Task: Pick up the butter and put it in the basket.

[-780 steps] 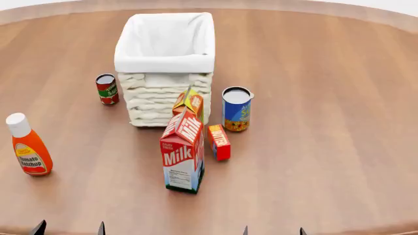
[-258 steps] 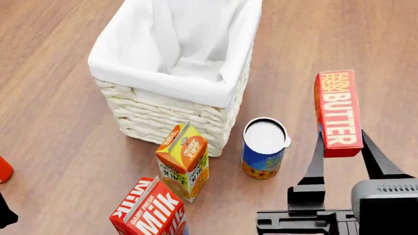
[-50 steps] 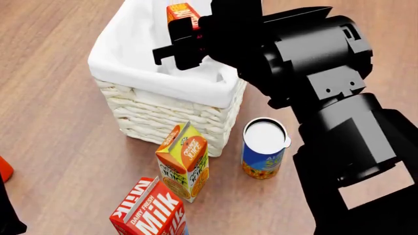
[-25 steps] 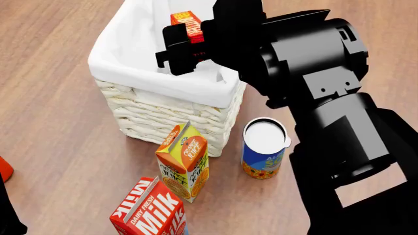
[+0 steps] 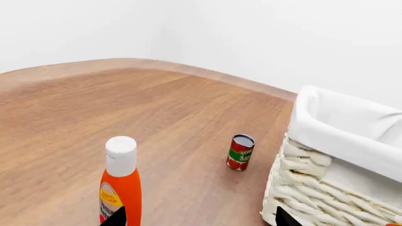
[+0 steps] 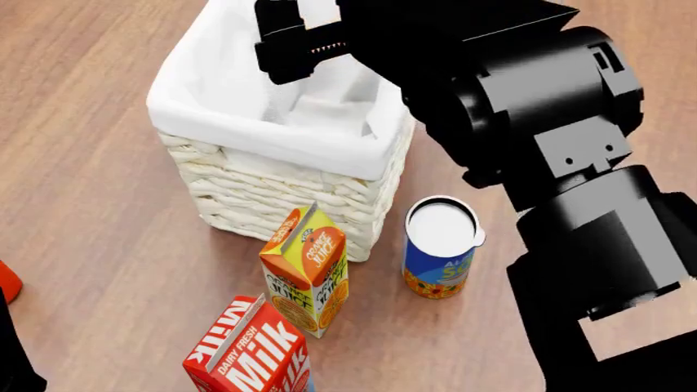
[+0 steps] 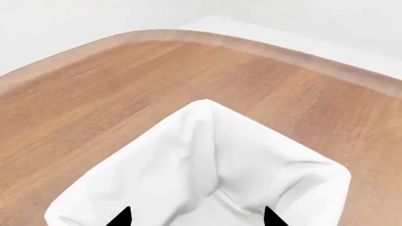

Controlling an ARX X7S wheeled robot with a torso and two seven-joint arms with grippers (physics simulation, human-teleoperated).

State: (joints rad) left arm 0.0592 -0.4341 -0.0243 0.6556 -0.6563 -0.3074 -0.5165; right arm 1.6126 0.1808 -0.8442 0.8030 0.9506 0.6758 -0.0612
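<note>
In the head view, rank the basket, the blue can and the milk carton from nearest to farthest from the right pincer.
1. basket: directly under the right pincer, which hangs over its liner.
2. blue can: on the table beside the basket's front right corner.
3. milk carton: farthest, at the view's bottom edge.

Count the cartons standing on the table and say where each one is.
2. The juice carton stands just in front of the basket; the milk carton stands nearer the robot, cut off by the head view's edge. The right arm may hide others.
</note>
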